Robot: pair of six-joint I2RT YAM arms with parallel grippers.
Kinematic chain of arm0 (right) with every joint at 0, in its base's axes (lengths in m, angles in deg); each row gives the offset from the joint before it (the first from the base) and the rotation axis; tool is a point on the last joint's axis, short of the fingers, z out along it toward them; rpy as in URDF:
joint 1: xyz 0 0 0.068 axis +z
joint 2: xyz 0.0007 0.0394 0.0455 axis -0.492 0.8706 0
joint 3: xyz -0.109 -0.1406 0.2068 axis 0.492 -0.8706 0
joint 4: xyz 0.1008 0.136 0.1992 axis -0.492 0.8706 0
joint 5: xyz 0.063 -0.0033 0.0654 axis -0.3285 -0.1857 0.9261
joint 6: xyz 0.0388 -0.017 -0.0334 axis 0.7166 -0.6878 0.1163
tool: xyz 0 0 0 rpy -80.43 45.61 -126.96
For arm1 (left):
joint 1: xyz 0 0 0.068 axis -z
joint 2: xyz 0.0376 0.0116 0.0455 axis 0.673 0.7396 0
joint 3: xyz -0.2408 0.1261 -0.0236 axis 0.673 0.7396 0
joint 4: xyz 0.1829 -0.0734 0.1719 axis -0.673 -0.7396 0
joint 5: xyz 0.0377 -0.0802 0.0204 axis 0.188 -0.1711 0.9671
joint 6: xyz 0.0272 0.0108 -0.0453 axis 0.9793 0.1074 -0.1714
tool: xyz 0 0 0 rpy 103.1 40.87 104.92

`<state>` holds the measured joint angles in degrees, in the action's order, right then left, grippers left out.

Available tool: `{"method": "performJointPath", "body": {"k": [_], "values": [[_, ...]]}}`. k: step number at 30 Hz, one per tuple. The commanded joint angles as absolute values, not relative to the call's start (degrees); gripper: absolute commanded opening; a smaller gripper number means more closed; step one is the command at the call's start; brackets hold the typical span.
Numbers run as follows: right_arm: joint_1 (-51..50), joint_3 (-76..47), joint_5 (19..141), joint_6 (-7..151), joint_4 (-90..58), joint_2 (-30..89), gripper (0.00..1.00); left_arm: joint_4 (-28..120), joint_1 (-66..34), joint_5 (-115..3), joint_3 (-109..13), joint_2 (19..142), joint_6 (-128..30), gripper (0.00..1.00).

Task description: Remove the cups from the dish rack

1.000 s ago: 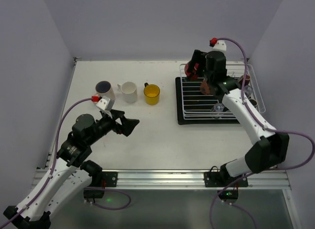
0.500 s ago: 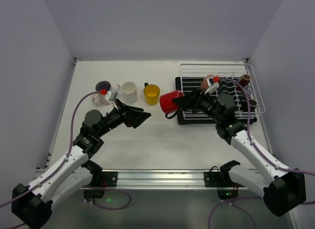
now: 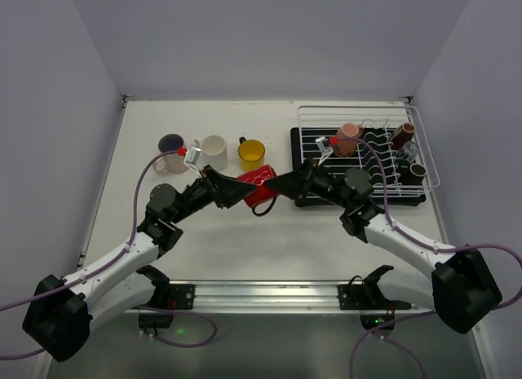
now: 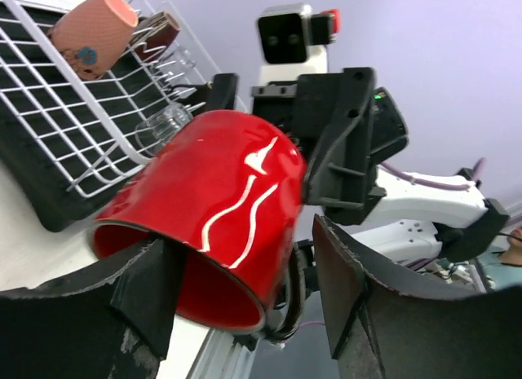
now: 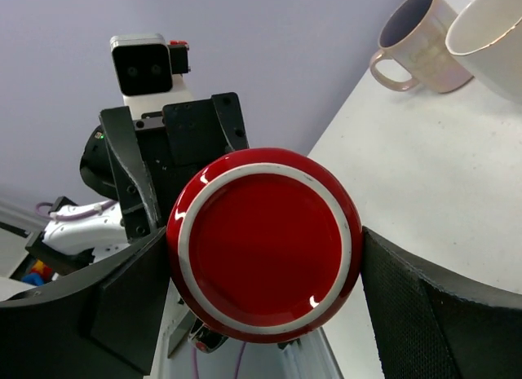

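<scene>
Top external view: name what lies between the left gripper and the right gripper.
A red mug, tipped on its side, spans the gap in the top view: right gripper grips its base end, left gripper flanks its mouth.

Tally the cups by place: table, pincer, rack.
On the table: 3 (beige mug, white cup, yellow cup)
In the right pincer: 1 (red mug)
In the dish rack: 5 (pink cup, dark brown cup, dark-inside cup, two clear glasses)
Total: 9

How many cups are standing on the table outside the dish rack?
3, in a row on the left side: a cream mug, a white cup and a yellow cup. The red mug is being held, not standing.
</scene>
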<state>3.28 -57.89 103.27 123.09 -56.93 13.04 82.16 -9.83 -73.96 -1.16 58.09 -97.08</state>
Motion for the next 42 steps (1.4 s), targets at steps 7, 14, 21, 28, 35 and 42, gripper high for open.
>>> {"method": "performJointPath", "body": {"k": [7, 14, 21, 28, 35, 42], "values": [[4.9, -57.2, 104.8, 129.9, -74.9, 18.0, 0.47, 89.3, -9.4, -73.1, 0.1, 56.6, -98.0, 0.08], [4.9, -57.7, 106.1, 133.1, -79.9, 21.7, 0.99, 87.7, -9.3, -73.3, -0.1, 52.9, -95.8, 0.0], [0.1, -57.8, 107.0, 134.3, -79.5, 18.0, 0.99, 59.2, -9.4, -66.4, -5.3, 41.6, -79.1, 0.0], [-1.8, -57.8, 104.1, 123.8, -64.7, 12.1, 0.99, 23.6, -9.5, -45.6, -19.7, 47.4, -66.1, 0.0], [-1.8, -52.6, 91.8, 107.6, -32.6, 2.0, 0.99, 10.7, -11.5, -34.3, -28.3, 62.9, -58.9, 0.0], [-1.8, -52.9, 89.5, 102.4, -25.4, -2.1, 0.99, 14.6, -18.5, -35.3, -30.4, 73.9, -56.7, 0.0]]}}
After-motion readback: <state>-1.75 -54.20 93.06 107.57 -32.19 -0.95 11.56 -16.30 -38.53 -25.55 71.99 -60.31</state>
